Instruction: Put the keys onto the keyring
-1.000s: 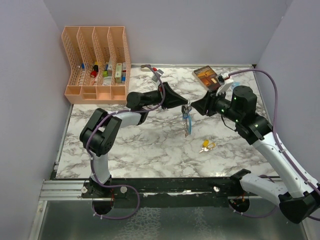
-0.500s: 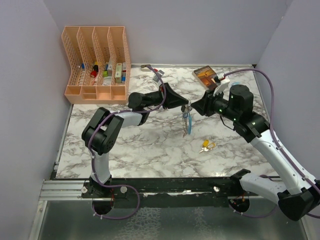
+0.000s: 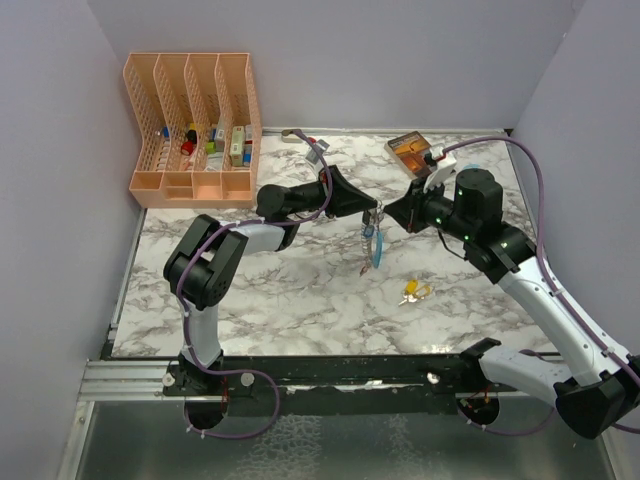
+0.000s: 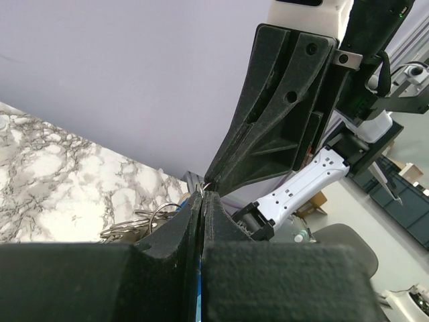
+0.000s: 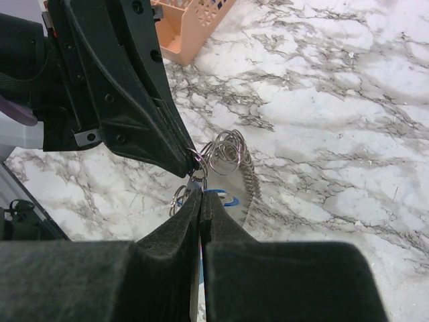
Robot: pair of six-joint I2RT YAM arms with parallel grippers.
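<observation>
The keyring [image 3: 372, 238] hangs in the air between my two grippers above the middle of the marble table, its light-blue piece and grey metal pieces dangling. My left gripper [image 3: 372, 212] is shut on its thin ring [image 4: 201, 190]. My right gripper [image 3: 384, 217] is shut on the ring too, tip to tip with the left; several rings and a grey coil [image 5: 231, 153] fan out beside its tips [image 5: 201, 190]. A yellow-tagged key [image 3: 414, 292] lies on the table, below and right of the bunch.
A peach slotted organizer [image 3: 193, 128] with small items stands at the back left. An orange-brown booklet [image 3: 410, 152] lies at the back right. Grey walls close in both sides and the back.
The right arm has shifted slightly left and down. The hanging bunch has swung a little while the left gripper stays closed on it and the right has just closed on it too.
</observation>
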